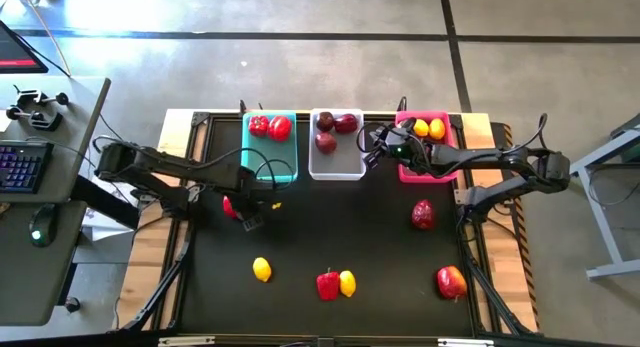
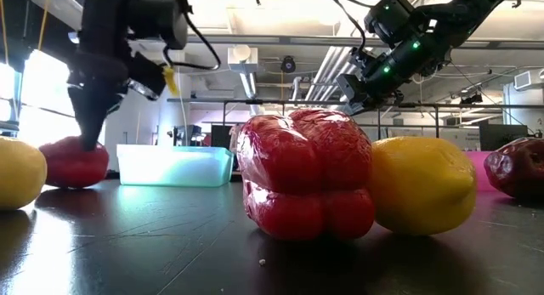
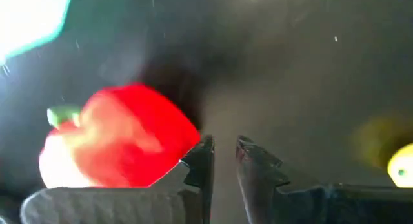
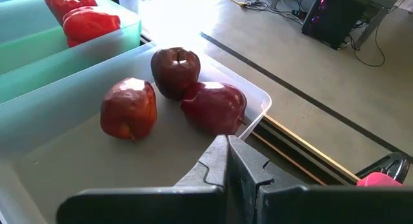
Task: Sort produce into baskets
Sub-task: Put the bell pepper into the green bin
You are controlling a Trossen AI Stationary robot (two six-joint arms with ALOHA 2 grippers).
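A red pepper [image 1: 230, 205] lies on the black table in front of the teal basket [image 1: 270, 167], which holds two red peppers [image 1: 270, 126]. My left gripper [image 3: 224, 156] points down right beside this pepper [image 3: 122, 146]; its fingers are a narrow gap apart with only table between them. The white basket [image 1: 336, 165] holds three dark maroon fruits [image 4: 174, 88]. The pink basket [image 1: 428, 173] holds lemons [image 1: 428, 128]. My right gripper [image 4: 227, 156] hangs shut and empty over the white basket's right end [image 1: 372, 149]. My left gripper comes from above, pointing down. The outer side of one finger [image 3: 197, 162] stands against the flank of the red pepper [image 3: 177, 143], which rests on the table. I cannot tell whether they touch. Nothing is between the fingers.
Loose on the table are a maroon fruit [image 1: 423, 215], a lemon [image 1: 262, 270], a red pepper [image 1: 328, 284] beside another lemon [image 1: 347, 282], and a red fruit [image 1: 452, 282]. The three baskets stand in a row along the far edge.
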